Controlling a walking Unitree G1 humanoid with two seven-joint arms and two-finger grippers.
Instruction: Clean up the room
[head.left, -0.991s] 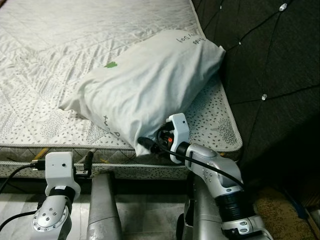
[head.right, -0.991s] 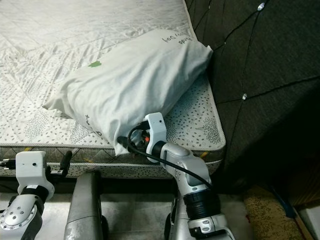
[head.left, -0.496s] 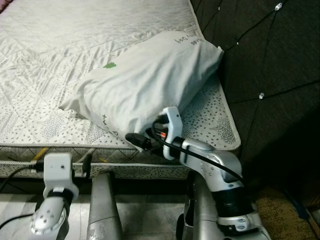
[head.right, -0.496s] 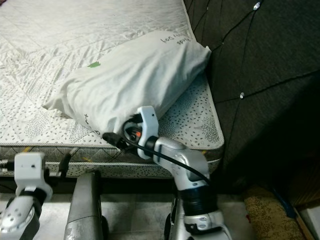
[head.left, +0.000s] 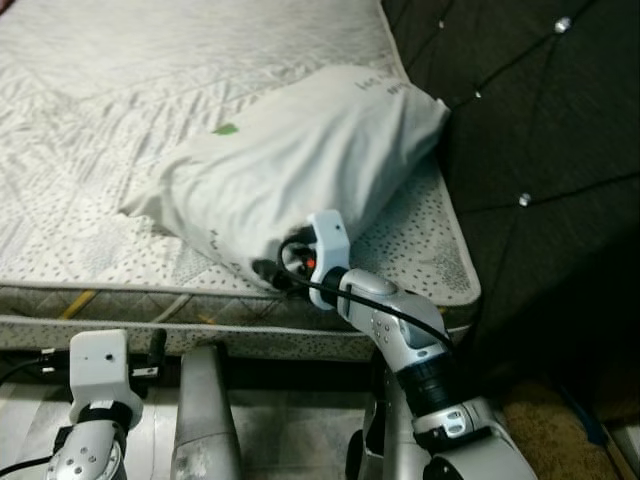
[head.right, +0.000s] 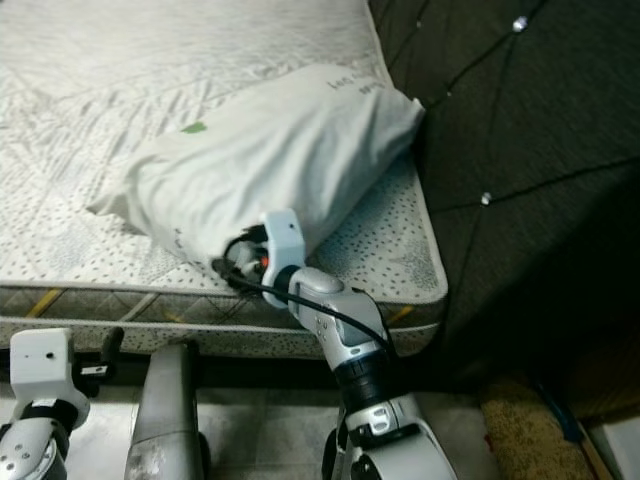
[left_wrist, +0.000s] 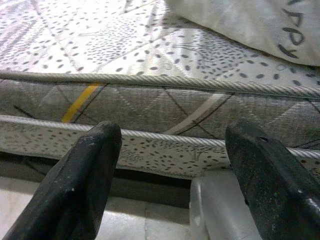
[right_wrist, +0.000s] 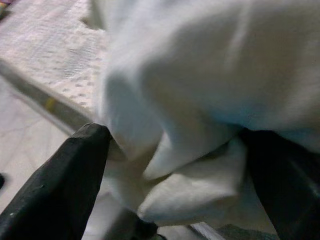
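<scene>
A white pillow (head.left: 300, 150) lies slantwise on the bare quilted mattress (head.left: 110, 90), its far end against the dark headboard. My right gripper (head.left: 272, 270) is pressed into the pillow's near corner at the mattress edge. In the right wrist view its fingers (right_wrist: 75, 180) stand wide apart, open, with bunched pillow fabric (right_wrist: 195, 165) between them. My left gripper (head.left: 152, 348) hangs low in front of the mattress side. It is open, and nothing sits between its fingers (left_wrist: 80, 185), which face the mattress's piped edge (left_wrist: 150, 82).
A dark tufted headboard (head.left: 540, 120) stands along the right of the bed. Pale floor tiles (head.left: 290, 430) run below the mattress, with a brownish rug (head.left: 560, 420) at the lower right. A silver part of my body (head.left: 205, 420) rises between the arms.
My right gripper has pushed forward into the pillow's near corner. The left arm sits lower in the picture, and the whole view has shifted a little.
</scene>
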